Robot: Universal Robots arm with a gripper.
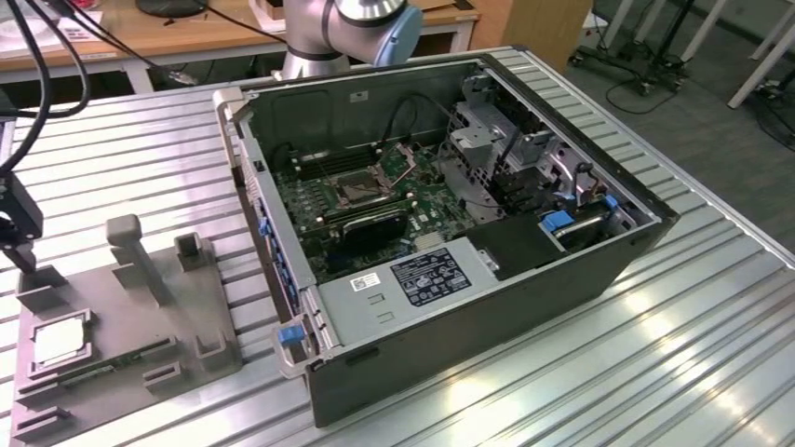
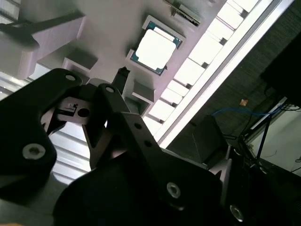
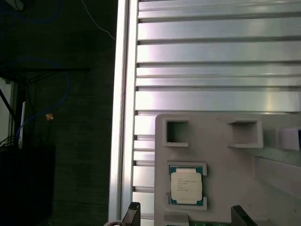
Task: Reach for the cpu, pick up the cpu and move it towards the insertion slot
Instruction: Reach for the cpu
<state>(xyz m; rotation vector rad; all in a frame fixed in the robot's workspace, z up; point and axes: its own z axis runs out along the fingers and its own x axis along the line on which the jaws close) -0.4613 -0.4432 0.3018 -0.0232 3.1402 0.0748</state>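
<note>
The cpu (image 1: 60, 345) is a small pale square chip lying flat in a recess of the grey fixture (image 1: 186, 317) at the exterior view's left. It also appears in both wrist views, as the cpu (image 3: 186, 185) and the cpu (image 2: 155, 49). My gripper (image 1: 21, 253) hangs above the fixture's far corner, a short way from the chip. In the first wrist view my gripper (image 3: 188, 217) is open, its dark fingertips (image 3: 133, 213) standing wide apart with nothing between them. The insertion slot (image 1: 357, 191) is a metal-framed square socket on the green board inside the computer case (image 1: 472, 307).
A long green circuit strip (image 1: 106, 365) lies in the fixture beside the chip. Upright grey posts (image 1: 128, 244) rise from the fixture. The slatted aluminium table (image 1: 695, 354) ends at an edge (image 3: 122, 117) close to the fixture, with dark floor beyond. The arm's base (image 1: 330, 37) stands behind the case.
</note>
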